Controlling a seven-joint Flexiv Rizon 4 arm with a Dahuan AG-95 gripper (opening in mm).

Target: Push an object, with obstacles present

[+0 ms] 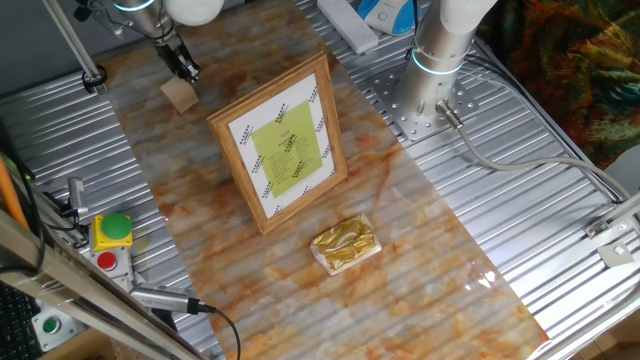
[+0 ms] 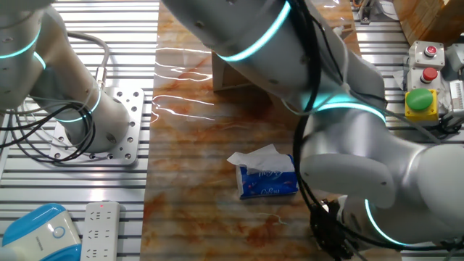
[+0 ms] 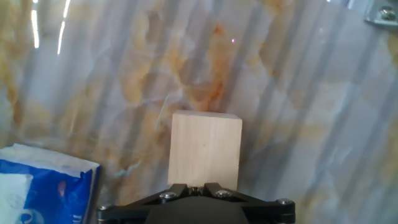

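Observation:
The object, a small light-tan wooden block [image 1: 180, 95] [image 3: 205, 149], lies on the marble mat near its far left corner. My gripper [image 1: 186, 68] [image 3: 195, 188] is shut with nothing between its fingers, and its joined tips sit right at the block's near face. The obstacles lie further along the mat. A light-wood picture frame [image 1: 283, 145] stands upright with a yellow-green sheet inside, and past it lies a crinkled gold foil packet [image 1: 345, 243]. In the other fixed view my arm hides the block, and only the frame's back [image 2: 233, 72] shows.
A blue-and-white tissue pack [image 2: 267, 180] [image 3: 43, 186] lies just left of the block in the hand view. A second arm's base [image 1: 440, 50] stands on the ribbed metal table right of the mat. A button box [image 1: 110, 235] sits on the left side.

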